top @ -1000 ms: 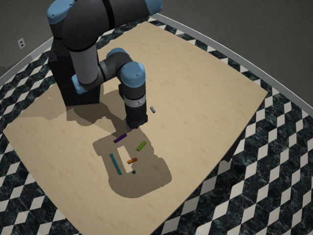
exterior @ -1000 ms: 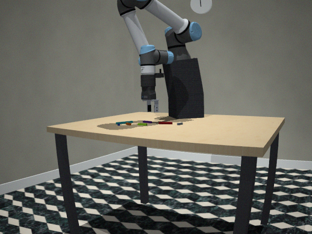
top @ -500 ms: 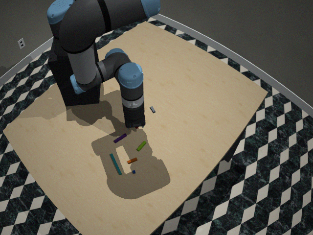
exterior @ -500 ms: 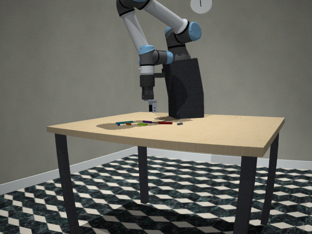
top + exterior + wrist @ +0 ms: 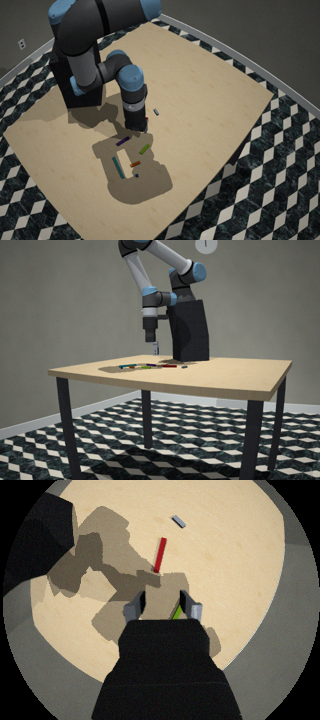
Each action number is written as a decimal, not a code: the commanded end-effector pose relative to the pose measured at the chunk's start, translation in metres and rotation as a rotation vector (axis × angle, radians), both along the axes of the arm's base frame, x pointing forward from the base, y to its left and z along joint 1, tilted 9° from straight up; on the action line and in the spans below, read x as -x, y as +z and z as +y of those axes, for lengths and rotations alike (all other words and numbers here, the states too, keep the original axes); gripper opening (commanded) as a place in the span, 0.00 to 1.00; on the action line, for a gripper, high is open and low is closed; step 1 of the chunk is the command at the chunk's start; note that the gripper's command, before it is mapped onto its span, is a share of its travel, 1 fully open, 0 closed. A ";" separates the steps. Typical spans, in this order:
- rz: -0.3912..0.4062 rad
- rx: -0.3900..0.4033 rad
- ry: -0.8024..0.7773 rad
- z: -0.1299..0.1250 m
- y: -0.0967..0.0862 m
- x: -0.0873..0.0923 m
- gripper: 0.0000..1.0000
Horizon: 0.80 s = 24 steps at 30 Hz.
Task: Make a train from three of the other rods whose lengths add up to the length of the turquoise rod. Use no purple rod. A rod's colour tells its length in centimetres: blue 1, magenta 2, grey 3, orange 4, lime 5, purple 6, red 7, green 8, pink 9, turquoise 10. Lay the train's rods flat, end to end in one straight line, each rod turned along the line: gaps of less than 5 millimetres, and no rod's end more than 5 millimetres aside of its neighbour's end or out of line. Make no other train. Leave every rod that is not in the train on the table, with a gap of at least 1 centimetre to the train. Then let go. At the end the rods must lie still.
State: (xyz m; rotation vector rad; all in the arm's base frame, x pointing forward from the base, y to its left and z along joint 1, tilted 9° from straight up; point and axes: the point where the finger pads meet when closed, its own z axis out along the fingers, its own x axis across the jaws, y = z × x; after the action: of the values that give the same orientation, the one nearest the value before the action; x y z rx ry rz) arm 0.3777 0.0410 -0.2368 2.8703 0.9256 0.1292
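The table carries every rod; the UR7e arm's pedestal stands at its rear. The gripper hangs above the surface, fingers spread fully apart and pinching nothing.

Rod positions relative to the gripper, top view:
- Turquoise rod: well apart, toward the near table edge. This is the reference length.
- Red rod: just ahead of the fingertips in the wrist view; almost wholly hidden behind the gripper in the top view.
- Purple rod: near, just below the gripper. Not to be used.
- Lime rod: near, below and slightly right.
- Orange rod: farther, beside the turquoise rod.
- Grey rod: near, to the right.
- Blue rod: farthest.

Progress: judged not started. No two rods lie end to end. Lime, orange and blue would total ten; all three placements remain, then release.

No brands, labels or legible writing appear.
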 end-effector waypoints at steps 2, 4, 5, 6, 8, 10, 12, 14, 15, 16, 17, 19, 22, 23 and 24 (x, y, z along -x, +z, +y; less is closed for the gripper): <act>-0.012 -0.019 -0.146 0.000 0.000 -0.001 1.00; -0.017 -0.026 -0.206 -0.001 0.000 -0.002 1.00; -0.019 -0.030 -0.234 -0.001 0.000 -0.002 1.00; -0.021 -0.033 -0.260 -0.001 0.000 -0.002 1.00; -0.026 -0.038 -0.308 -0.002 0.001 -0.003 1.00; -0.030 -0.043 -0.350 -0.002 0.001 -0.004 1.00; -0.033 -0.048 -0.385 -0.003 0.001 -0.005 1.00; -0.036 -0.051 -0.415 -0.003 0.001 -0.006 1.00; -0.038 -0.052 -0.427 -0.004 0.001 -0.006 1.00; -0.039 -0.054 -0.438 -0.004 0.001 -0.006 1.00; -0.039 -0.054 -0.438 -0.004 0.001 -0.006 1.00; -0.040 -0.055 -0.447 -0.004 0.001 -0.007 1.00; -0.042 -0.057 -0.468 -0.004 0.001 -0.007 1.00; -0.042 -0.058 -0.472 -0.004 0.001 -0.007 1.00; -0.042 -0.058 -0.476 -0.004 0.001 -0.007 1.00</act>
State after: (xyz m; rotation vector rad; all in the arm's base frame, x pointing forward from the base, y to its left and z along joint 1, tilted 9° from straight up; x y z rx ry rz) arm 0.3860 0.0368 -0.2353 3.0231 0.2688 0.1711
